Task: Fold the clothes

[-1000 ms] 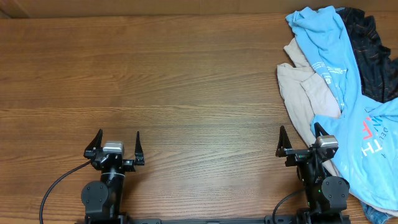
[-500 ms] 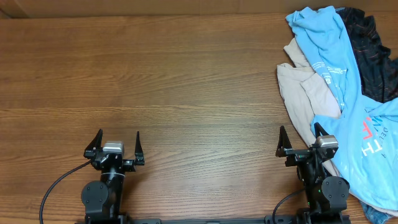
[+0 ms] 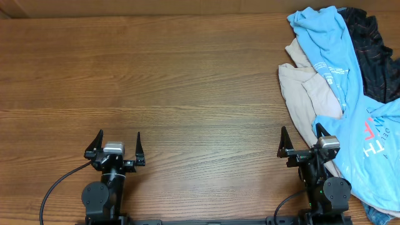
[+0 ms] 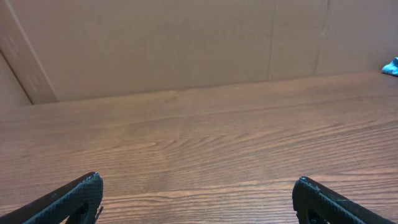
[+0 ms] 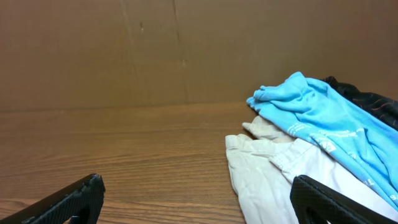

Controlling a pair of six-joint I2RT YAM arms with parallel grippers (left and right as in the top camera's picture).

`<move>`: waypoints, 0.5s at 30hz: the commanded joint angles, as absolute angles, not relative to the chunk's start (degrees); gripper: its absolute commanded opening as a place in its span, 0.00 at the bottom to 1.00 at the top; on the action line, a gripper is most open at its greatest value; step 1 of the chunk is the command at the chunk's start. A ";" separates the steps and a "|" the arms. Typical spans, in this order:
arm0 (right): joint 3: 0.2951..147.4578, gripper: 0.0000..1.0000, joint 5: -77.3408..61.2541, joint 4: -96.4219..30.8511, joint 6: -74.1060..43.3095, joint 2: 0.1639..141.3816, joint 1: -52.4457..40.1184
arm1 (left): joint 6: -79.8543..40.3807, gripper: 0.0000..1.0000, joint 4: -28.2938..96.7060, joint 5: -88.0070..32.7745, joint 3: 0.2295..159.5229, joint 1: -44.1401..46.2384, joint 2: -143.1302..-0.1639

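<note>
Wood-grain tabletop [image 3: 187, 75] fills the overhead view, and in the wrist views a brown cardboard wall [image 4: 186, 43] stands along its far edge. The clothes [image 3: 340, 94] lie in a loose, unfolded heap from about two to four o'clock, running down the right edge. On top is a light blue T-shirt [image 3: 328, 37], crumpled at the far end and spreading wider toward four o'clock, where white and coral-red letters show. A cream garment [image 3: 300, 94] pokes out from under its left side, at three o'clock. A black garment [image 3: 375, 56] with thin orange lines lies at two o'clock, partly under the blue one. The right pincer [image 3: 301, 140] sits at five o'clock, spread wide and holding nothing. Its outer finger is just beside the edge of the blue shirt; whether it touches the cloth I cannot tell. The left pincer [image 3: 119, 142] sits at seven o'clock, well apart from the heap, also spread wide and empty. A black cable [image 3: 59, 187] curls from its base toward the near edge.
</note>
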State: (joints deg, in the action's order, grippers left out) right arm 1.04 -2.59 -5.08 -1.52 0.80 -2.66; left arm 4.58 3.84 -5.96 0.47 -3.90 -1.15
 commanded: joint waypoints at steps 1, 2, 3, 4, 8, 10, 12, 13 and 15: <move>0.47 1.00 -2.98 -4.60 -1.93 0.16 -2.52 | 3.73 1.00 3.62 -8.32 0.27 -4.49 -1.41; 0.47 1.00 -3.81 -4.58 -2.83 0.16 -2.57 | 3.75 1.00 3.62 -8.58 0.27 -4.49 -1.41; 0.47 1.00 -4.45 -4.38 -5.52 0.16 -2.57 | 3.81 1.00 3.62 -8.29 0.27 -4.49 -1.41; 0.47 1.00 -4.58 -4.38 -8.82 0.16 -2.55 | 3.81 1.00 3.64 -8.34 0.27 -4.49 -1.41; 2.02 1.00 -4.82 -5.41 -17.85 0.16 -2.55 | 2.09 1.00 2.76 -9.37 0.30 -4.49 -1.43; 4.93 1.00 -4.58 -7.29 -18.26 0.19 -2.55 | -0.27 1.00 3.05 -12.38 1.78 -4.49 -1.43; 8.12 1.00 -4.38 -9.37 -18.24 0.38 -2.50 | -0.56 1.00 5.48 -13.61 4.56 -4.49 -1.43; 12.60 1.00 -3.22 -12.78 -18.24 1.37 -2.50 | -0.69 1.00 9.54 -13.52 8.47 -4.49 -1.45; 17.54 1.00 -1.96 -16.93 -18.26 3.31 -2.50 | -0.69 1.00 13.69 -13.52 12.88 -4.49 -1.78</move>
